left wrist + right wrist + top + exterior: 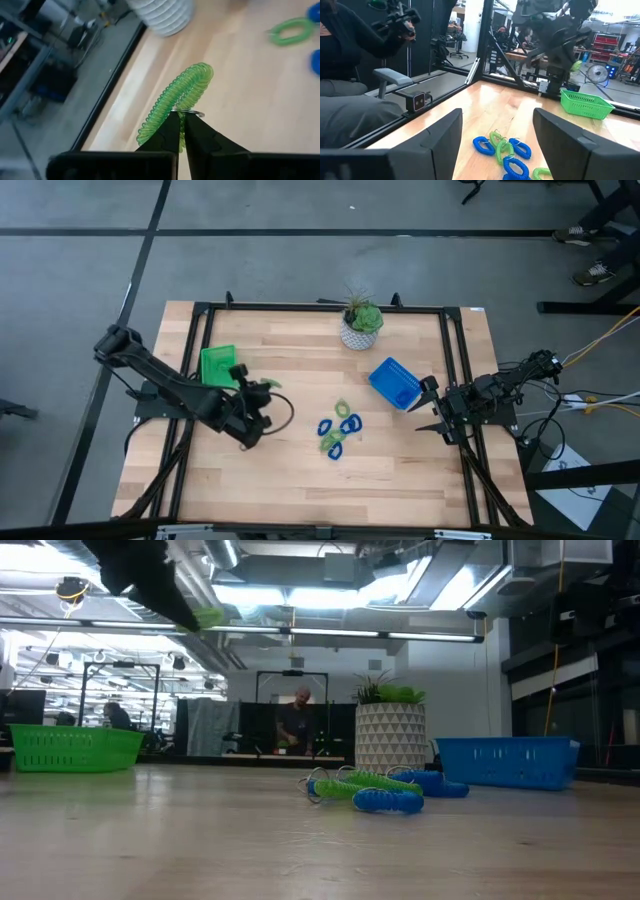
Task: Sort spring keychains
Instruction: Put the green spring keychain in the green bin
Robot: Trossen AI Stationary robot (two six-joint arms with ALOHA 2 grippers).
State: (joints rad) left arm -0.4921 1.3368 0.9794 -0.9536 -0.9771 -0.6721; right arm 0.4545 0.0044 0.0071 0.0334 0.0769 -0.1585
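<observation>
Left gripper [262,388], pinched on a green spring keychain [176,99] lifted off the table, hung beside the green tray [217,366], which we judged lay toward ten o'clock from it.

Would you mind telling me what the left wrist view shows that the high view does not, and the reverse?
Only the left wrist view shows the grip closely: the left gripper is shut on a green spring keychain, pinching it at its metal ring.

Only the high view shows the layout: the green tray, the blue tray, the right gripper open beside the blue tray, and the whole pile of keychains mid-table.

Both show the held keychain, the potted plant and the wooden table.
</observation>
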